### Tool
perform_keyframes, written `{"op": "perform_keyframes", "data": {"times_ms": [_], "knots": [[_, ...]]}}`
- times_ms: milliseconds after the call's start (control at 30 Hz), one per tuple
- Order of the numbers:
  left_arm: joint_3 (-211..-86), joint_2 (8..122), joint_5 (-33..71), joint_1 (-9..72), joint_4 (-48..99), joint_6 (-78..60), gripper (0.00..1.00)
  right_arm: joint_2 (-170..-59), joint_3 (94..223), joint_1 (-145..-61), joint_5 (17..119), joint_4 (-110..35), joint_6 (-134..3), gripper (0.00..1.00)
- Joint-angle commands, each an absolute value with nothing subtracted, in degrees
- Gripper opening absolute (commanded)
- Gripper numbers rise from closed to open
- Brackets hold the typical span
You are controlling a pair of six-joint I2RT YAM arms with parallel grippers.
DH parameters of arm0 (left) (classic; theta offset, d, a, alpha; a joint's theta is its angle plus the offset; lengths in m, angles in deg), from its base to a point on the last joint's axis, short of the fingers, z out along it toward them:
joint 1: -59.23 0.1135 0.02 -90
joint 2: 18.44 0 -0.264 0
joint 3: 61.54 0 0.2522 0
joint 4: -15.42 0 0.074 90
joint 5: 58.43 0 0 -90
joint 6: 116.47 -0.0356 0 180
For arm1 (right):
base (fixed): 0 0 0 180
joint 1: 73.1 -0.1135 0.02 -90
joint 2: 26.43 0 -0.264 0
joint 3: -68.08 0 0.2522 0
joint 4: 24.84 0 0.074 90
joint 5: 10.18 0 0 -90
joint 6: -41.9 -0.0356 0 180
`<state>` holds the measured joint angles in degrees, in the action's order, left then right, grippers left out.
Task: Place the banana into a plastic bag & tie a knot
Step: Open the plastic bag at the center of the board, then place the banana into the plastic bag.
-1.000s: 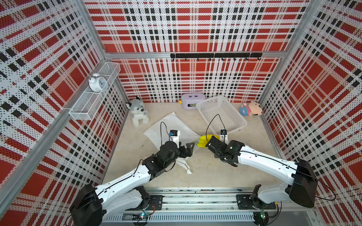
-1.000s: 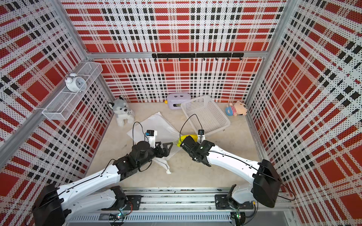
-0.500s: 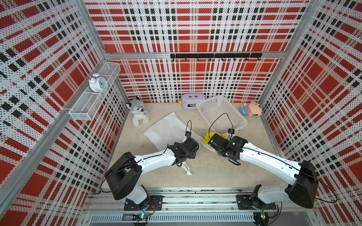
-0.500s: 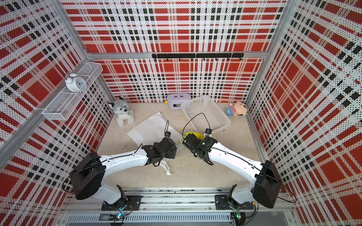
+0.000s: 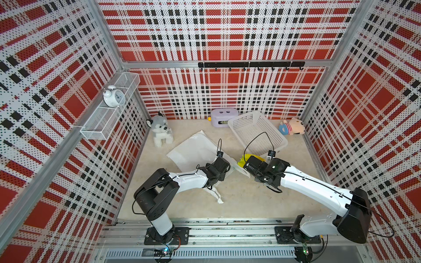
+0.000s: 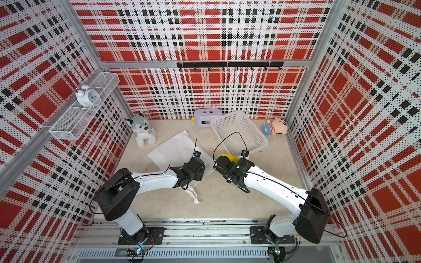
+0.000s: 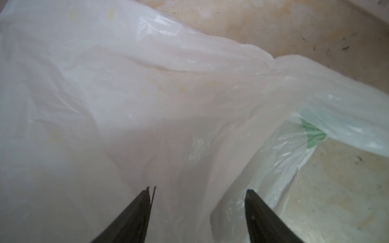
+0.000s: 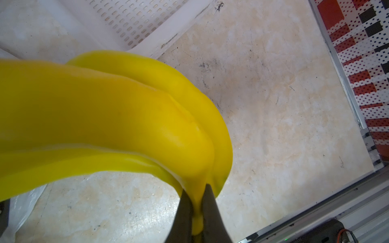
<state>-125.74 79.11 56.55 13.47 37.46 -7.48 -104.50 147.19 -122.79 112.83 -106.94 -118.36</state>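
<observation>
In both top views the plastic bag (image 5: 193, 152) lies flat on the worktop (image 5: 250, 200), closed end toward the back, one handle strip (image 5: 216, 195) trailing frontward; the left pincer (image 5: 224, 168) sits over its mouth end. The right pincer (image 5: 245, 164) holds the banana (image 5: 252, 157) just beside the white basket (image 5: 257, 134), the yellow stretching from the basket's near corner toward the bag, partly hidden by the wrist. Left wrist view: the fingers (image 7: 134, 214) stand apart, bag film under and between them. Right wrist view: the pincer is clamped on the banana's stem, the fruits curving away from it, tips out of frame.
</observation>
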Motion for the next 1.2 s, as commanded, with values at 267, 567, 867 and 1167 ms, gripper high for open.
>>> {"op": "perform_keyframes", "data": {"times_ms": [267,567,867,1167], "knots": [[-131.54,77.77,59.10,11.87,38.63,-7.25,0.00,-102.82,143.86,-123.52,112.13,-103.56,-117.59,0.00],[-136.24,74.03,33.20,17.66,42.37,-5.60,0.00,-103.81,137.45,-133.28,120.86,-89.33,-105.11,0.00],[-133.15,70.38,19.70,20.96,38.75,-3.75,0.00,-111.07,138.62,-133.42,125.52,-90.60,-107.78,0.00],[-129.76,67.93,8.58,21.77,32.74,-1.16,0.00,-121.65,146.07,-132.82,131.66,-97.62,-112.95,0.00]]}}
